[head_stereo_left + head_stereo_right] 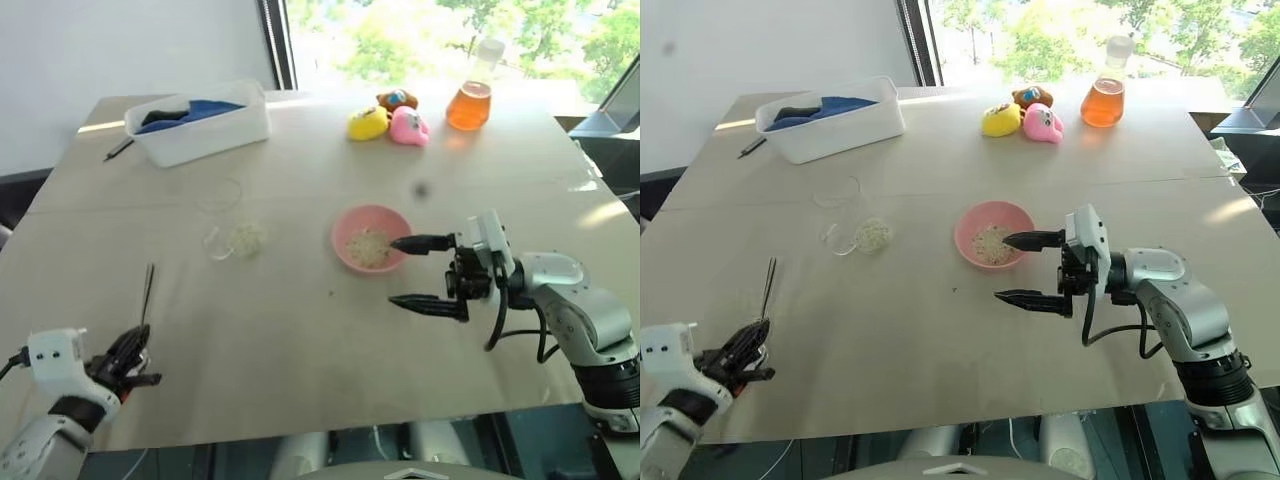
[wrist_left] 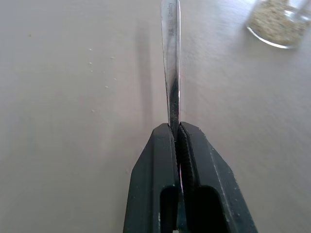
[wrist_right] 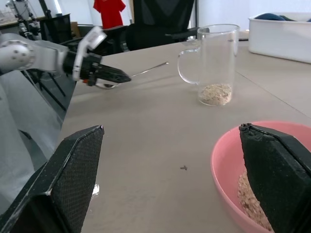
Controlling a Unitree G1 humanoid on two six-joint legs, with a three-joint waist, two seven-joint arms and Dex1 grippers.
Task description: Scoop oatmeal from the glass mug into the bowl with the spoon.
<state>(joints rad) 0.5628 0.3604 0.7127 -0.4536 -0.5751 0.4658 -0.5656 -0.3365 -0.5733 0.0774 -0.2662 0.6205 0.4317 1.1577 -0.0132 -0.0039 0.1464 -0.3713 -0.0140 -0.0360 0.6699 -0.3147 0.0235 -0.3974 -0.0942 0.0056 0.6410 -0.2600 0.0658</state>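
Observation:
My left gripper (image 1: 135, 362) is near the table's front left edge, shut on the slim silver spoon (image 1: 148, 290). The spoon's thin stem (image 2: 170, 58) sticks out past the fingers toward the far side. The clear glass mug (image 1: 225, 225) stands left of centre with a little oatmeal (image 3: 216, 93) at its bottom. The pink bowl (image 1: 341, 247) sits at the middle and holds a small heap of oatmeal (image 1: 370, 247). My right gripper (image 1: 395, 272) is open beside the bowl's right side, pointing left. One finger (image 1: 420, 243) reaches over the rim; the other is in front of the bowl.
A white tub (image 1: 200, 125) with a blue cloth stands at the back left, a dark pen (image 1: 118, 150) beside it. Three small toys (image 1: 390, 118) and a flask of orange liquid (image 1: 470, 100) are at the back right. The table's front edge runs just behind my left gripper.

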